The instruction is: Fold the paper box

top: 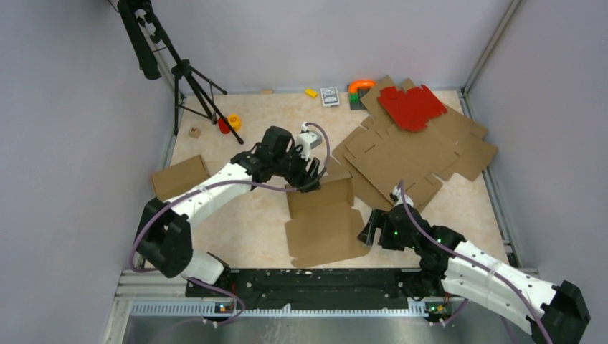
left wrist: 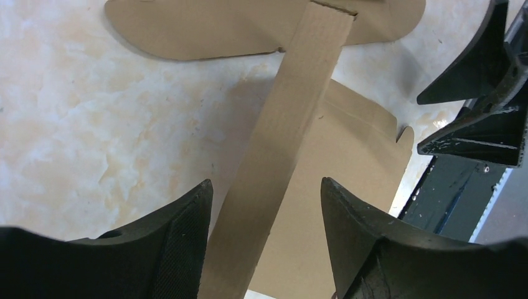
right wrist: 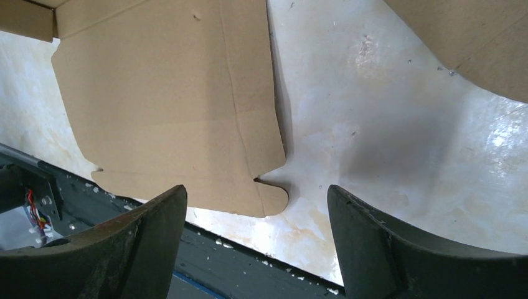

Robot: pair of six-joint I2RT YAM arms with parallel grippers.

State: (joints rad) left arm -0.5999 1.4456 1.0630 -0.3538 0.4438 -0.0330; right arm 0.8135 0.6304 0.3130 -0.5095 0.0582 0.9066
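Paper box: your brown paper box (top: 324,228) lies near the middle of the desk (top: 247,215), toward the near edge. Most of it is flat, with the far wall standing up.
Left claw: your left claw (top: 310,178) hangs over that raised far wall. In the left wrist view its fingers (left wrist: 180,243) are apart, and a narrow strip of the box runs up between them. The strip sits close to one finger and clear of the other, so nothing is pinched.
Right claw: your right claw (top: 371,231) sits low just beside the box's right edge. In the right wrist view its fingers (right wrist: 373,237) are spread wide with a corner of the box between them. A flat panel of the box, with a small rounded tab at its corner, reaches in from one side.
Flat sheets: a pile of brown die-cut sheets (top: 423,154) is spread at the far right, close to the box.
Red sheet: a red die-cut sheet (top: 411,106) lies on top of that pile.
Small cardboard piece: a folded brown piece (top: 179,177) lies at the left edge.
Tripod: a black tripod (top: 188,75) stands at the far left corner.
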